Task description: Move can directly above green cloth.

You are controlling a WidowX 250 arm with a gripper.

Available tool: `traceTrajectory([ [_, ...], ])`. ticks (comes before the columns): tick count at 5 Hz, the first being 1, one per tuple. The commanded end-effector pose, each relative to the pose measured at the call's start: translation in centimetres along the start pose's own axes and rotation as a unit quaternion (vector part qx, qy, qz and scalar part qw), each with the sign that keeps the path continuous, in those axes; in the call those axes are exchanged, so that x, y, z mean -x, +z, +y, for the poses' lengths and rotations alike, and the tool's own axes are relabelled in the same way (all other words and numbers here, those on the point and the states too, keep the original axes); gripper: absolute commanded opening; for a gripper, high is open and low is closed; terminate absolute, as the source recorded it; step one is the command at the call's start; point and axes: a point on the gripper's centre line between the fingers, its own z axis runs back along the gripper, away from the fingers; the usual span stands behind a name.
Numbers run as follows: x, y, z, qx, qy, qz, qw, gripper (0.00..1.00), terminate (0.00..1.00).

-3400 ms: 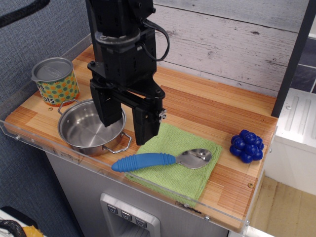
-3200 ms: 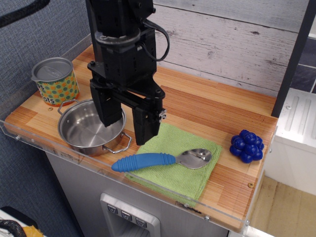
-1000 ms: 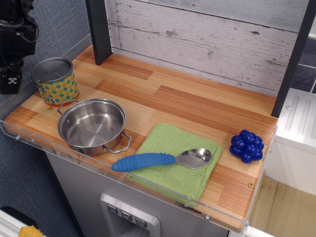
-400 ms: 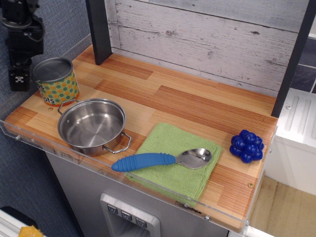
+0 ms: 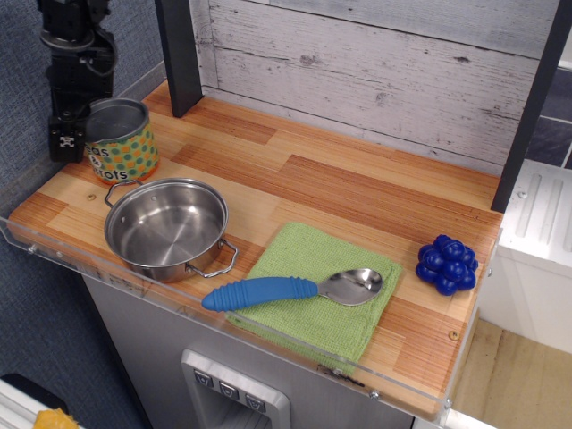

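The can (image 5: pixel 122 150), yellow with green and orange dots and a grey metal lid, stands at the back left of the wooden counter. My gripper (image 5: pixel 68 141) hangs from the black arm at the far left, its visible finger (image 5: pixel 66 134) right against the can's left side. I see only this one finger, so I cannot tell whether the jaws are open or shut. The light green cloth (image 5: pixel 304 255) lies flat at the front middle, well right of the can, apart from it.
A steel pot (image 5: pixel 170 184) with two handles sits just in front of the can. A spoon with a blue handle (image 5: pixel 259 292) lies on the cloth. A blue grape toy (image 5: pixel 447 264) is at the right. A black post (image 5: pixel 179 54) stands at the back left. A clear lip edges the counter front.
The arm left the cloth and pot area, went to the far left, then came in toward the can. The can has shifted a little right and back.
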Motion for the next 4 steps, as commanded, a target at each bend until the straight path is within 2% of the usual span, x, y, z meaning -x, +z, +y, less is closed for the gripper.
traceTrajectory([
  [1,-2.1,3.6,1.2,-0.048,-0.045,-0.003,0.9978,1.00,0.00],
  [2,-3.0,3.6,1.2,-0.039,-0.067,-0.015,0.9969,1.00,0.00],
  [4,-5.2,4.3,1.1,-0.041,-0.090,-0.033,0.9945,1.00,0.00],
])
